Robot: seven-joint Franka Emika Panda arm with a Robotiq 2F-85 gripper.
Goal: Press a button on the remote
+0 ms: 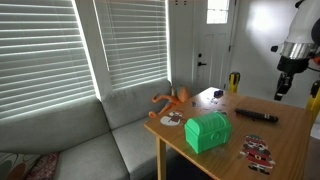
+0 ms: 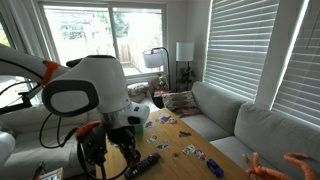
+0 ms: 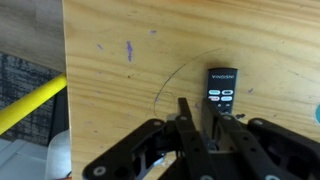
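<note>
the black remote (image 1: 257,115) lies flat on the wooden table (image 1: 290,150), right of the green chest (image 1: 208,131). the gripper (image 1: 283,90) hangs well above it, holding nothing; its fingers look drawn close, but whether they are fully clenched cannot be told. coming down off-centre, a fingertip could miss the buttons, catch the remote's edge and skid or tip it.

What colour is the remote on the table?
The remote is black with pale buttons, clearest in the wrist view.
</note>
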